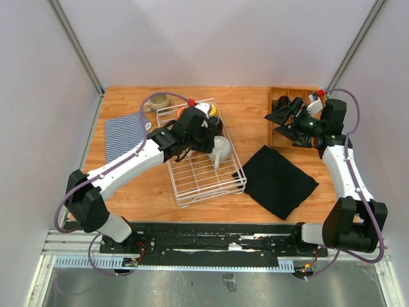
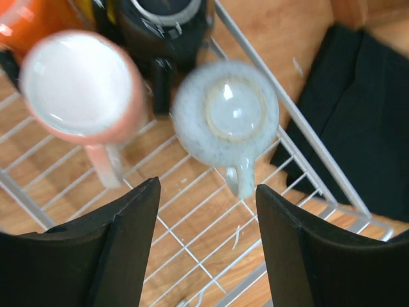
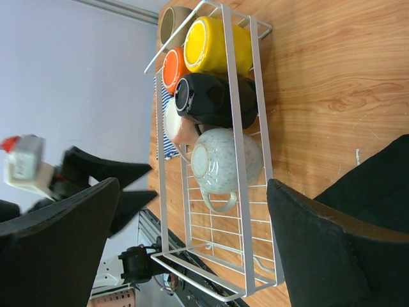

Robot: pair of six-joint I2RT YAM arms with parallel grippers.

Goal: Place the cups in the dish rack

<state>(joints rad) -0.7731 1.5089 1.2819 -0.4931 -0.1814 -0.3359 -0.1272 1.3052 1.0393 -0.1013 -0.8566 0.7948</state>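
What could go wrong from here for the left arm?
1. The left gripper hangs open over the whitish-grey mug, its handle pointing between the fingers; a crooked retreat could snag it and knock the pink mug.
2. The beige mug sits outside the dish rack; reaching it could clip the orange mug.

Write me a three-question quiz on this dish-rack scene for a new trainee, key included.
1. True or false: the beige mug stands inside the dish rack.
2. The left gripper above the rack is: A) open and empty; B) shut on a mug; C) out of view.
3. How many mugs are in the rack?
Key: 1) False: it stands on the table, just outside the rack's far left corner. 2) A. 3) Five: yellow mug, orange mug, black mug, pink mug, whitish-grey mug.
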